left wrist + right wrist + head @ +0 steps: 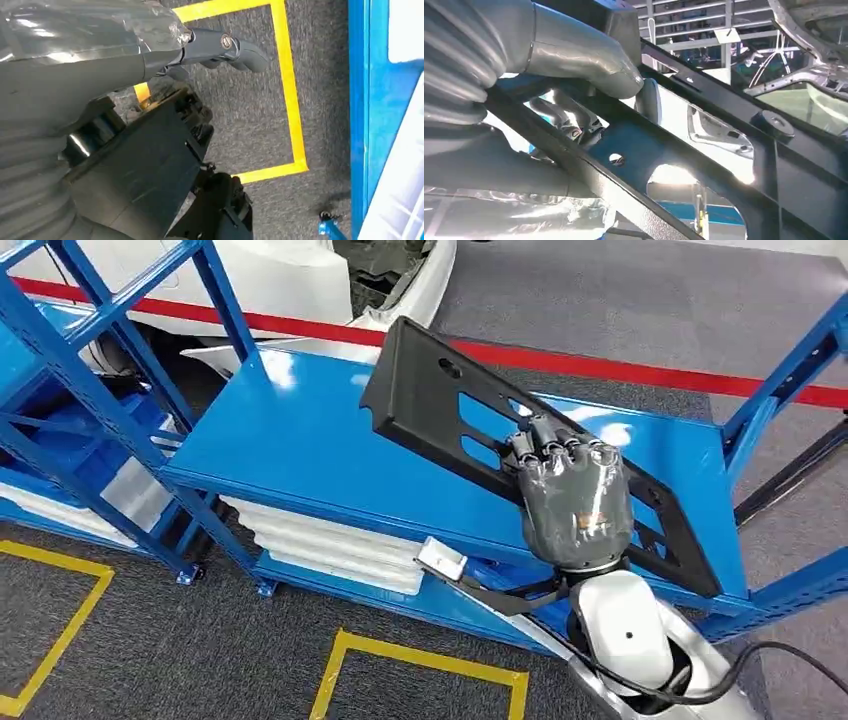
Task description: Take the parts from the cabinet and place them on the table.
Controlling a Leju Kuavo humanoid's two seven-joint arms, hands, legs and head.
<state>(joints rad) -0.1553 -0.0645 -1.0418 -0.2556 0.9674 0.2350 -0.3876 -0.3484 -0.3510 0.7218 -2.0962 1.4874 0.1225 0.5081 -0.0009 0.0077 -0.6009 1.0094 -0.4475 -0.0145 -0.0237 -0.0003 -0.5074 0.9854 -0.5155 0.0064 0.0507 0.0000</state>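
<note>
While yellow floor tape [420,660] marks out squares on the grey carpet nearest the robot, its right hand [575,502] rises from a silver forearm at the lower right of the head view, fingers clamped over a bar of the black panel [440,405]. The part, a flat dark plate cut with slots and holes, is held tilted above the right half of the blue shelf top [300,440], its upper corner reaching toward the far edge and its lower end overhanging the near edge by the wrist. To the left of the panel the shelf top lies bare and glossy. White trays [330,540] are stacked on the level below. Blue uprights [60,370] frame the left side, and another stands at the far right. Beyond the rack runs a red floor line [620,365], then a white car body [300,280]. From the left wrist, the left hand [220,47] hangs over the carpet, whether its fingers are apart or together cannot be told.
</note>
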